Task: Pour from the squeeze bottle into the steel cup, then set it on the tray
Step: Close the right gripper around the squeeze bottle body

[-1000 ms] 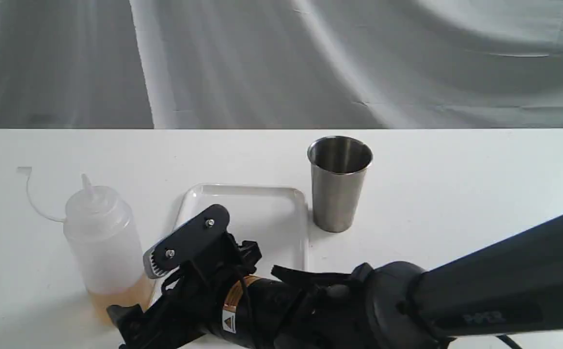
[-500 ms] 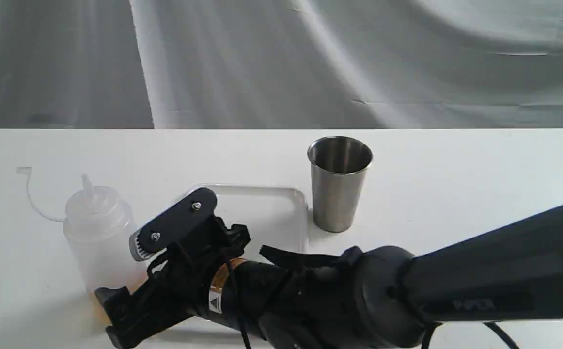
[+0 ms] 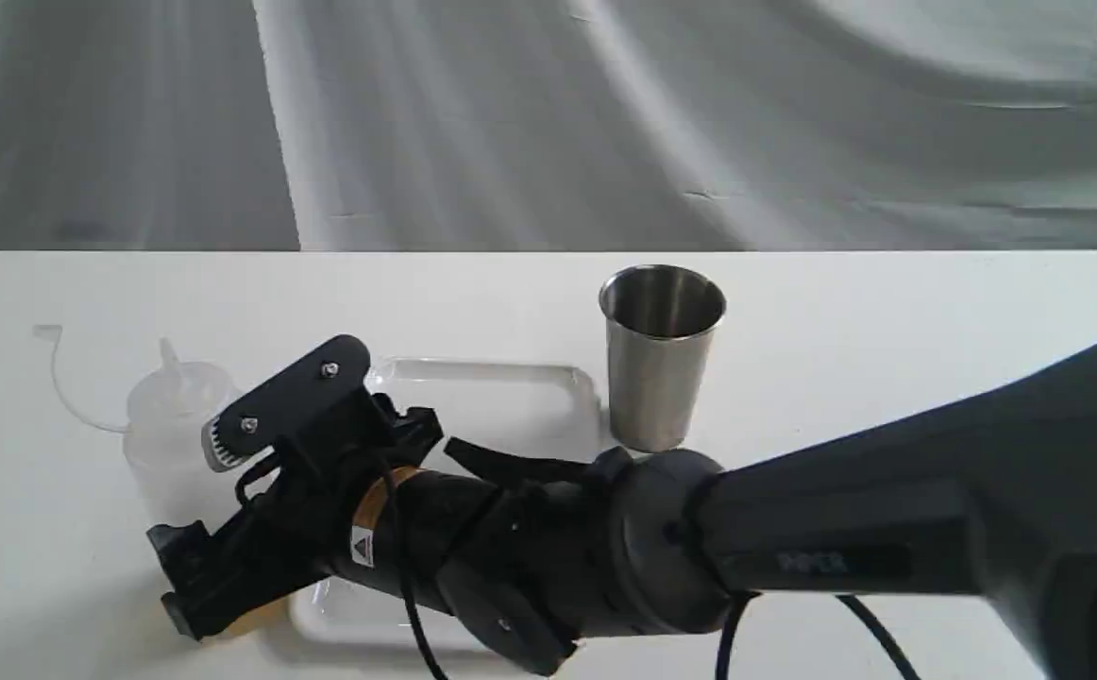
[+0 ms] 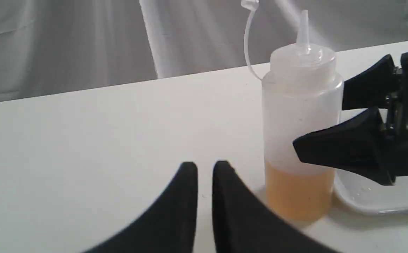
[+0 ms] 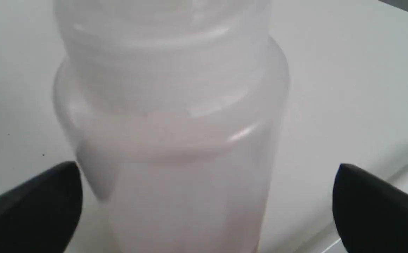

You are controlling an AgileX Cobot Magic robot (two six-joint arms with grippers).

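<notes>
As the right hand [image 5: 207, 168] sits spread around the squeeze bottle [image 4: 295, 105], seemingly not touching, the grasp is pending. Bottle upright, table [image 3: 888, 331] left, beside tray [image 3: 511, 397]. Next: close, lift toward steel cup [image 3: 660, 359].

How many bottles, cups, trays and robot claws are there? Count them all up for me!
Squeeze bottle: 1
Steel cup: 1
Tray: 1
Claws: 2, the left claw and the right claw
Total: 5
</notes>
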